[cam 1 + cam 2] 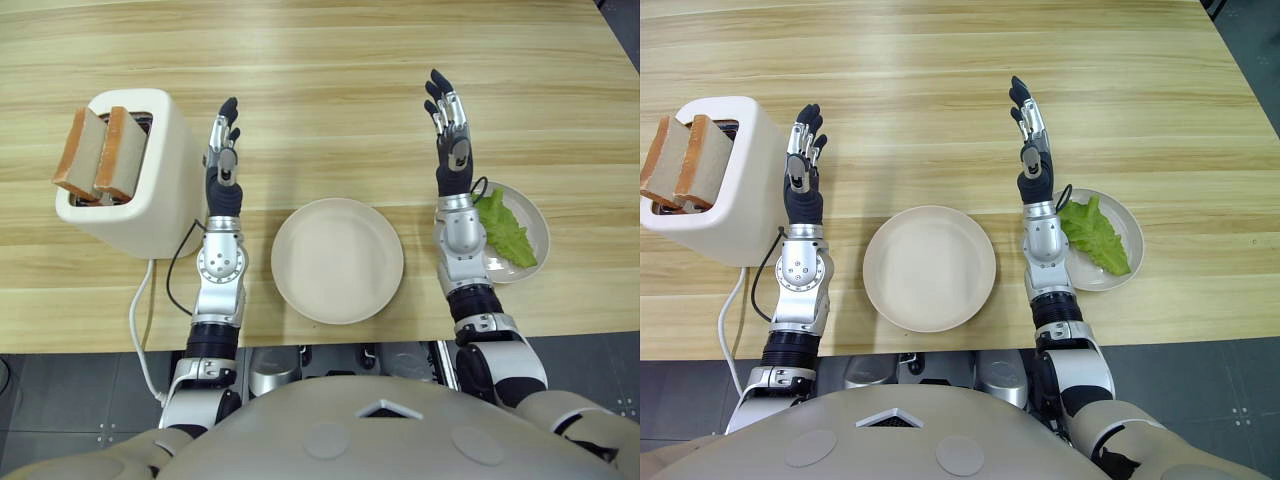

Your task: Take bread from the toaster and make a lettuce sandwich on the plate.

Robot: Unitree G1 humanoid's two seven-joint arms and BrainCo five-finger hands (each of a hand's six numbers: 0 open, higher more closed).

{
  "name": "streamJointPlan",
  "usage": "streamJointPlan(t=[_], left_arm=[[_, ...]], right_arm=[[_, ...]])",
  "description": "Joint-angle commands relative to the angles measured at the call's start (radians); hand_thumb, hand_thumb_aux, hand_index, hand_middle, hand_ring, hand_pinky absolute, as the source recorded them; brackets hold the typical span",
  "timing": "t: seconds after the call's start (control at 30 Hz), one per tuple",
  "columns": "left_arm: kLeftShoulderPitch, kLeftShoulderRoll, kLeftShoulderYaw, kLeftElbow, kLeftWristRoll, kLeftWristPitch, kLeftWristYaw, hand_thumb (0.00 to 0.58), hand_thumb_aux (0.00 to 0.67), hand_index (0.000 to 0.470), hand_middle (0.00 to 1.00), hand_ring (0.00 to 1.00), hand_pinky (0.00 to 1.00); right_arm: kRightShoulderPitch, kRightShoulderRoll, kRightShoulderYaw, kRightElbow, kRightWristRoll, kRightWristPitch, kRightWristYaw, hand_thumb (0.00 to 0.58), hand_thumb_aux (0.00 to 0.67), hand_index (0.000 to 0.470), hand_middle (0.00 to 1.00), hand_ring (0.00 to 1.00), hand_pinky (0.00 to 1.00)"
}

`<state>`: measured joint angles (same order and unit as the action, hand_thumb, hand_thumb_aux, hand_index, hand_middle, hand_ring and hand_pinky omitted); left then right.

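Left eye view: I see bread slices (98, 152) standing in the toaster (165, 200); left hand (224, 150) beside it, right hand (450, 135) by the lettuce (507, 232) on its dish (540, 225), both outstretched, holding nothing; plate (338, 260) between toaster and dish

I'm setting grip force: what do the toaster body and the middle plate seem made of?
Boxy cream toaster: likely matte plastic or painted metal; smooth, rounded corners, no sharp glare. Round beige empty plate: probably matte ceramic, possibly melamine; even dull surface, shallow raised rim.
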<state>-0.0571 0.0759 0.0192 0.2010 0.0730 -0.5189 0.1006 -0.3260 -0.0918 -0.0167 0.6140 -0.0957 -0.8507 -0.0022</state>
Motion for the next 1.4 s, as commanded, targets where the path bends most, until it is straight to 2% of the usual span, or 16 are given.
streamJointPlan(t=[0.03, 0.37, 0.47, 0.53, 0.6, 0.73, 0.93, 1.07, 1.17, 1.4], left_arm=[[-0.003, 0.010, 0.015, 0.029, 0.010, -0.001, -0.001, 0.000, 0.000, 0.000, 0.00, 0.00, 0.00], [-0.008, 0.012, 0.012, 0.042, 0.014, -0.008, 0.001, 0.000, 0.000, 0.000, 0.00, 0.00, 0.00], [0.021, 0.030, 0.016, -0.116, 0.070, 0.017, 0.014, 0.000, 0.000, 0.000, 0.00, 0.00, 0.00], [0.050, 0.094, 0.058, -0.333, 0.205, 0.077, 0.010, 0.000, 0.000, 0.000, 0.00, 0.00, 0.00], [0.086, 0.165, 0.133, -0.514, 0.301, 0.189, -0.026, 0.000, 0.000, 0.000, 0.00, 0.00, 0.00], [0.216, 0.314, 0.198, -0.646, 0.335, 0.414, -0.218, 0.000, 0.000, 0.000, 0.00, 0.00, 0.00], [0.347, 0.416, 0.417, -0.612, 0.388, 0.578, -0.213, 0.000, 0.000, 0.000, 0.00, 0.00, 0.00], [0.376, 0.465, 0.480, -0.521, 0.478, 0.640, -0.160, 0.000, 0.000, 0.000, 0.00, 0.00, 0.00], [0.373, 0.479, 0.476, -0.457, 0.506, 0.647, -0.119, 0.000, 0.000, 0.000, 0.00, 0.00, 0.00], [0.322, 0.467, 0.494, -0.510, 0.488, 0.584, -0.015, 0.000, 0.000, 0.000, 0.00, 0.00, 0.00]], right_arm=[[-0.007, 0.004, 0.003, 0.016, 0.014, 0.000, 0.012, 0.000, 0.000, 0.000, 0.00, 0.00, 0.00], [-0.011, 0.003, 0.003, 0.029, 0.011, -0.005, 0.010, 0.000, 0.000, 0.000, 0.00, 0.00, 0.00], [-0.007, 0.005, 0.003, 0.029, 0.014, -0.009, 0.011, 0.000, 0.000, 0.000, 0.00, 0.00, 0.00], [-0.006, 0.006, 0.002, 0.030, 0.018, -0.005, 0.013, 0.000, 0.000, 0.000, 0.00, 0.00, 0.00], [-0.004, 0.008, 0.002, 0.029, 0.024, -0.006, 0.018, 0.000, 0.000, 0.000, 0.00, 0.00, 0.00], [0.005, 0.012, 0.005, 0.013, 0.030, -0.007, 0.026, 0.000, 0.000, 0.000, 0.00, 0.00, 0.00], [-0.003, 0.020, 0.013, 0.016, 0.034, -0.005, 0.041, 0.000, 0.000, 0.000, 0.00, 0.00, 0.00], [-0.010, 0.023, 0.017, 0.024, 0.036, -0.005, 0.050, 0.000, 0.000, 0.000, 0.00, 0.00, 0.00], [-0.011, 0.025, 0.019, 0.028, 0.036, -0.006, 0.054, 0.000, 0.000, 0.000, 0.00, 0.00, 0.00], [-0.006, 0.024, 0.028, 0.028, 0.034, -0.009, 0.061, 0.000, 0.000, 0.000, 0.00, 0.00, 0.00]])
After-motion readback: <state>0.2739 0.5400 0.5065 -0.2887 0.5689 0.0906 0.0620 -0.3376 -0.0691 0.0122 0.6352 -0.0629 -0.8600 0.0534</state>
